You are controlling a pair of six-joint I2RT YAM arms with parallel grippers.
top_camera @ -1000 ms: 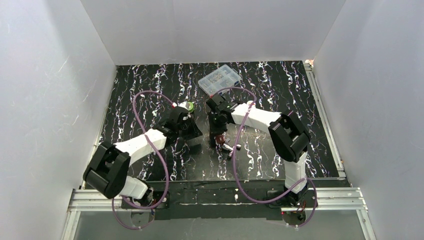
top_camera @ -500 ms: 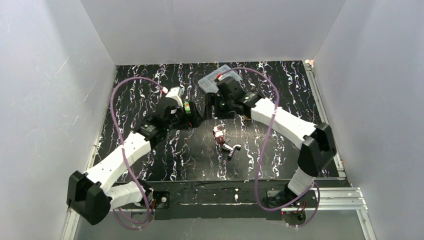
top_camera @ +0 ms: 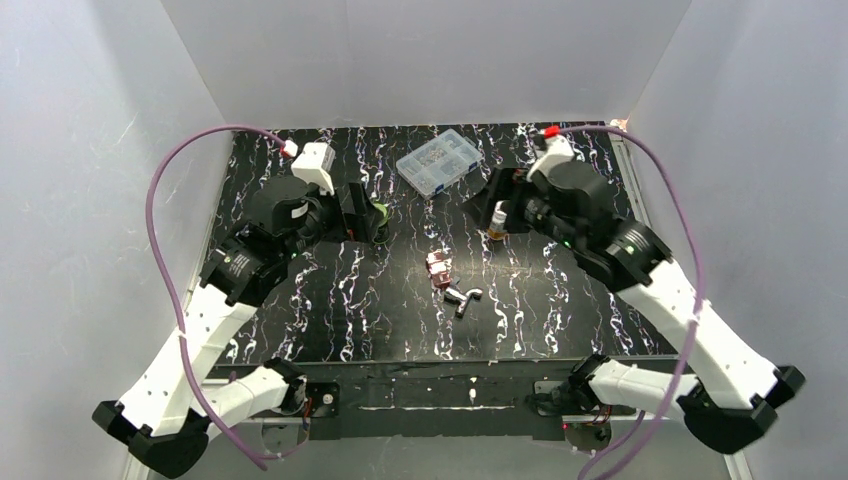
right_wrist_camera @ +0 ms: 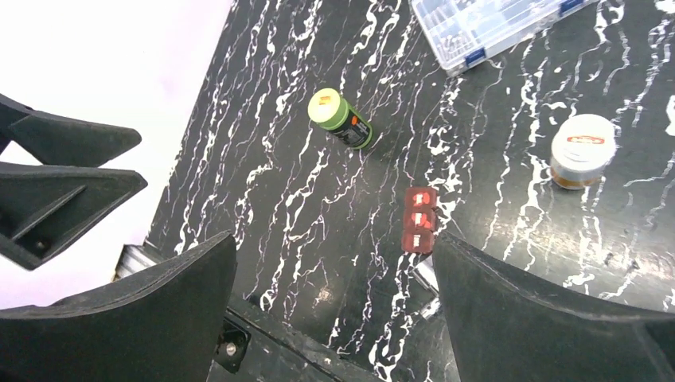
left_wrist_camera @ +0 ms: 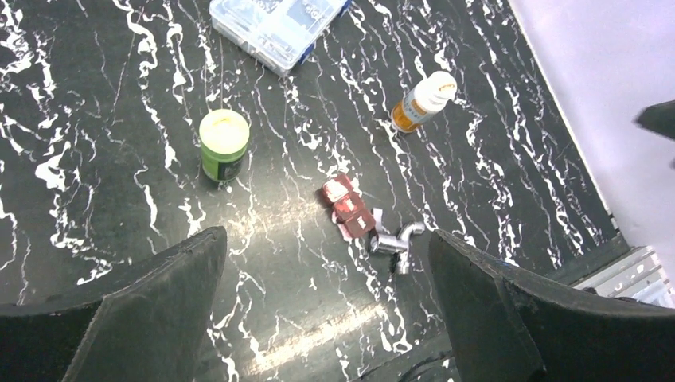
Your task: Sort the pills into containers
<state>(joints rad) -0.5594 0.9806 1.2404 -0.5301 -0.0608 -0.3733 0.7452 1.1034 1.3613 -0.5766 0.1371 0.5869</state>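
Green-capped bottle [left_wrist_camera: 224, 146], amber bottle [left_wrist_camera: 419, 103], well apart

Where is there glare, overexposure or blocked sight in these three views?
Left wrist: glare streaks on the glossy table beside the red blister pack; its own jaws are dark, featureless shapes. Right wrist: the wall at upper left is blown out white. Top external: evenly lit, but the left arm partly hides the green-capped bottle and the right arm the amber bottle.
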